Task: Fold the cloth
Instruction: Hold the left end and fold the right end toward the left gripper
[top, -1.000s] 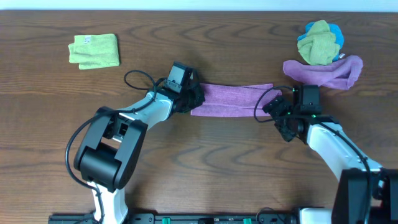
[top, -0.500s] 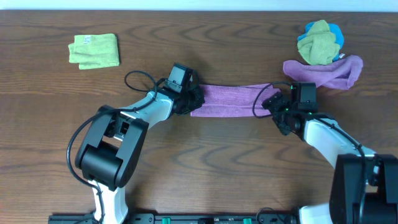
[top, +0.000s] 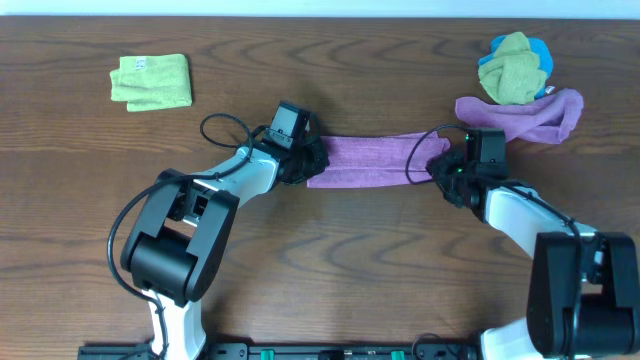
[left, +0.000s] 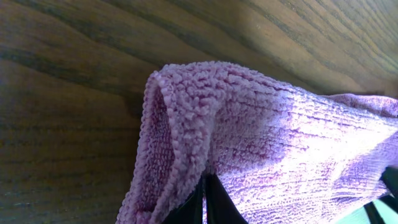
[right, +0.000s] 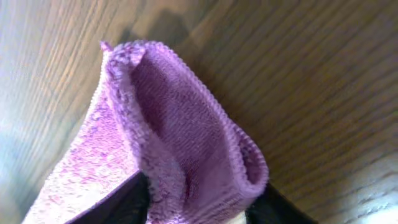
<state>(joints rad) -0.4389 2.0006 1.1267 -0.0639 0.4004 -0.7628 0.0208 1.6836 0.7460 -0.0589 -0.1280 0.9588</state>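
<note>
Two grippers, one on each end of the cloth (top: 370, 160).
Laid as a narrow purple band across the middle of the table (top: 330, 270), end to end between the arms. Pinched at its left end by the left gripper (top: 308, 160), jaws fully closed on a doubled edge. Straddled at its right end by the right gripper (top: 440, 165), jaws still closing, with a loop of fabric bunched between the fingers (right: 118, 202) and touching both.

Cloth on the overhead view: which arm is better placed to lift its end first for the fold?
Left. The left end effector is pinched shut on the cloth at its left end. The right end effector straddles the other end, but a firm grip isn't evident.
</note>
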